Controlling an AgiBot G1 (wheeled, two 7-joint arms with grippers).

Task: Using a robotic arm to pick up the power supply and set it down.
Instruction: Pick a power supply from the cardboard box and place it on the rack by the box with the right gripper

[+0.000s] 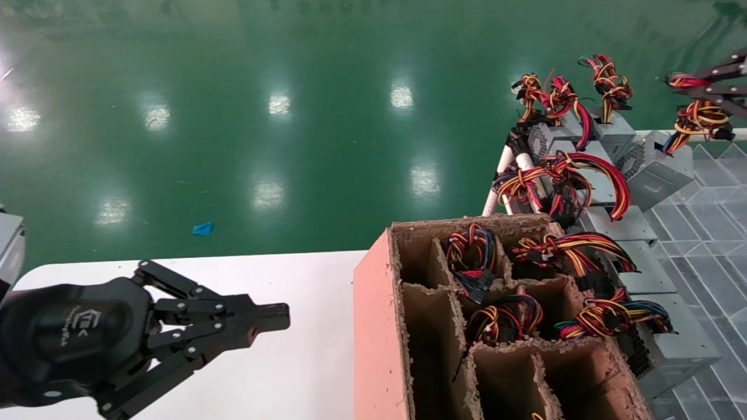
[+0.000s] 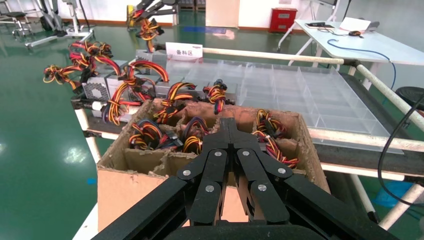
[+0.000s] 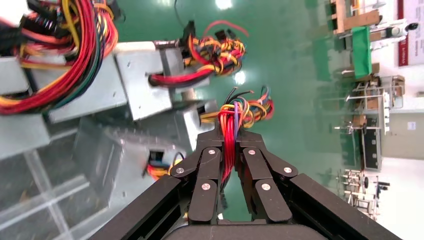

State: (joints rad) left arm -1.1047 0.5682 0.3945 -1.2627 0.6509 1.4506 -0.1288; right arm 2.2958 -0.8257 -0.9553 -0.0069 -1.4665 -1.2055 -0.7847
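The right gripper (image 3: pixel 230 131) has its fingers (image 3: pixel 209 165) closed on a wire bundle (image 3: pixel 235 112), red strands pinched between them, so the lift looks under way. In the head view this arm reaches in from the far right, gripper (image 1: pixel 671 79) high above the grey boxes. The power supply (image 3: pixel 197 120) hanging beyond the fingers seems to be the one held (its body is partly hidden, so I cannot be sure). Next it needs carrying over a free spot and lowering without the wires slipping. The left gripper (image 1: pixel 283 317) is parked over the white table (image 1: pixel 303 373), fingers pressed together on nothing, pointing at the cardboard crate (image 1: pixel 373 326).
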